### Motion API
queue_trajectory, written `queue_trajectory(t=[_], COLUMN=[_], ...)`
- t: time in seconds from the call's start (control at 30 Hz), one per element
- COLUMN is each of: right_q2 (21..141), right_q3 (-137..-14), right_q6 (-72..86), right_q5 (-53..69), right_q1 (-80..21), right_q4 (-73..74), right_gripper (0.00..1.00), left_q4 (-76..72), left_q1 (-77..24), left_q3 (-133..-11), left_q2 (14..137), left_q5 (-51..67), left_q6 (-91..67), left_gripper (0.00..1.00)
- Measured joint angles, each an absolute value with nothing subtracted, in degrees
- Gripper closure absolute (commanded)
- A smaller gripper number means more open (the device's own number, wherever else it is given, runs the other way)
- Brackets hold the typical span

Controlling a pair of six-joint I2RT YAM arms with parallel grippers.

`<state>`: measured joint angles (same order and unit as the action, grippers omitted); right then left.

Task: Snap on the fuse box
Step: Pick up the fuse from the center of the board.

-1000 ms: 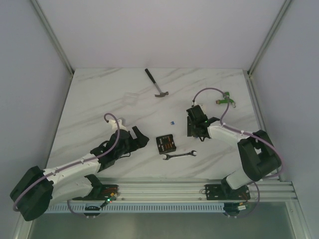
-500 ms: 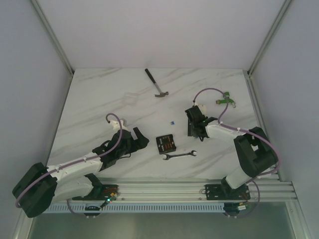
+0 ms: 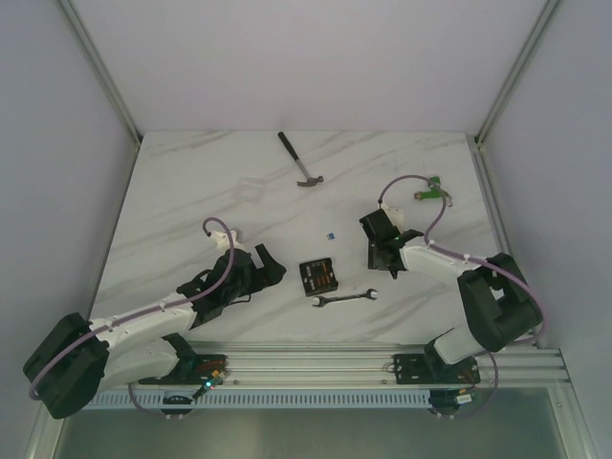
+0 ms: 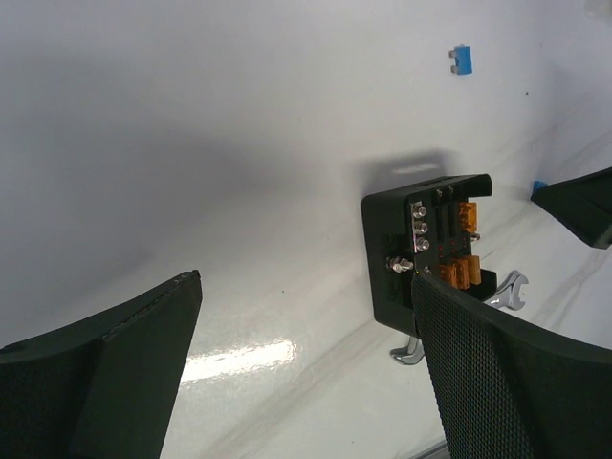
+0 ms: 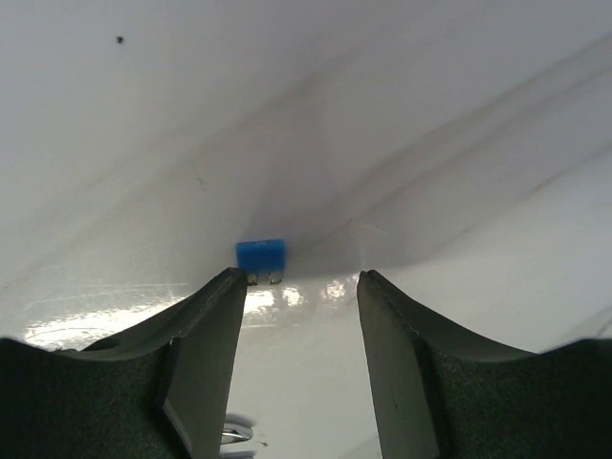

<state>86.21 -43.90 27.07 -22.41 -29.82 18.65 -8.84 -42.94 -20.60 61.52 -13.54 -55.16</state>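
Observation:
The fuse box (image 3: 318, 276) is a small square black box lying open-side up on the white table, with orange fuses showing in the left wrist view (image 4: 427, 251). My left gripper (image 3: 274, 264) is open and empty just left of it, apart from it; in its own view (image 4: 306, 282) the box lies beyond the right finger. My right gripper (image 3: 377, 261) is open, low over the table right of the box. A loose blue fuse (image 5: 261, 255) lies just past its fingertips (image 5: 299, 279), near the left finger.
A wrench (image 3: 344, 298) lies just in front of the box. Another blue fuse (image 3: 330, 234) lies behind the box. A hammer (image 3: 300, 161) is at the back, a faint clear square piece (image 3: 251, 188) at back left, a green part (image 3: 432, 188) at back right.
My right gripper has shifted slightly right and toward the near edge. My left gripper has barely moved. The fuse box has not moved.

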Motion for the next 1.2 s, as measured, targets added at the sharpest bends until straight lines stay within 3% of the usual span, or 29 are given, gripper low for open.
queue_trajectory(t=[0.23, 0.5, 1.2], right_q2=[84.7, 86.5, 90.2], right_q3=[-43.9, -46.2, -48.6], right_q6=[26.7, 23.0, 16.9], right_q5=[-22.0, -17.8, -11.5], right_q1=[-29.8, -29.0, -25.1], right_q4=[20.3, 19.5, 19.4], right_gripper=[0.44, 0.58, 0.64], left_q4=[-8.8, -8.8, -8.7], left_q1=[-42.9, -42.9, -42.9], left_q3=[-20.6, -20.6, -20.6], left_q2=[60.2, 60.0, 59.1], left_q5=[-13.6, -13.5, -13.5], left_q6=[-55.2, -55.2, -55.2], left_gripper=[0.00, 0.00, 0.00])
